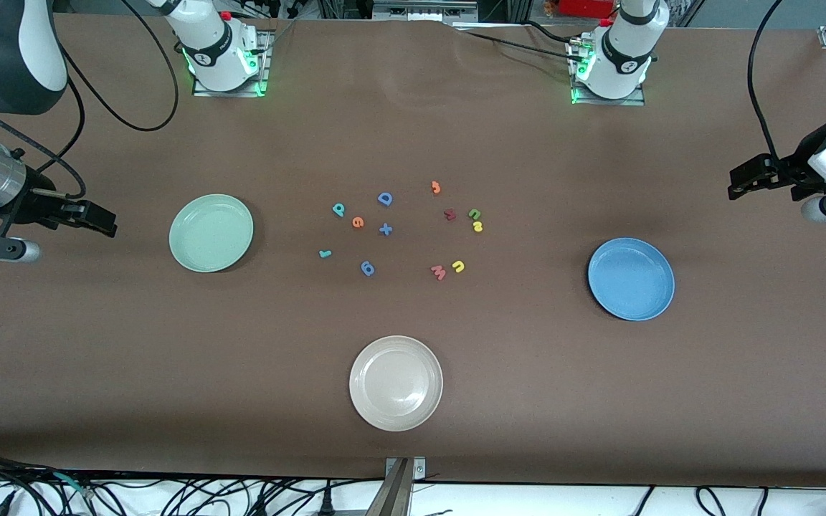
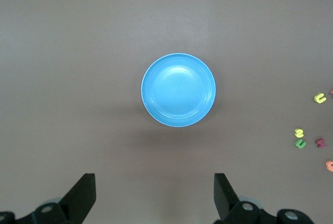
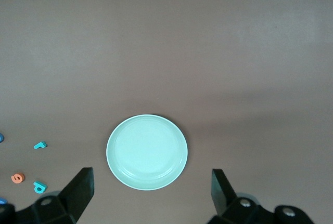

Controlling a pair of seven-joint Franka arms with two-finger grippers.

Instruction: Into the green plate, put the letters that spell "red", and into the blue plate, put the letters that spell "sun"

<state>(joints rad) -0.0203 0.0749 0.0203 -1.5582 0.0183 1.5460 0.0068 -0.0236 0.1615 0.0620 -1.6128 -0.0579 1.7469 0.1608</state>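
In the middle of the table lie the teal "d" (image 1: 338,209), orange "e" (image 1: 358,222) and teal "r" (image 1: 325,253). Toward the left arm's end of that cluster lie the green "n" (image 1: 475,213), yellow "s" (image 1: 477,226) and yellow "u" (image 1: 458,266). The green plate (image 1: 211,233) and blue plate (image 1: 631,279) are both empty. My right gripper (image 1: 106,221) hangs open and empty past the green plate (image 3: 146,152), at the table's end. My left gripper (image 1: 737,183) hangs open and empty past the blue plate (image 2: 178,90).
Among the letters lie a blue "D" (image 1: 384,198), a blue plus (image 1: 385,229), another blue piece (image 1: 367,268), an orange "3" (image 1: 436,188), a dark red letter (image 1: 449,213) and a pink "W" (image 1: 439,271). A cream-white plate (image 1: 396,383) sits nearest the front camera.
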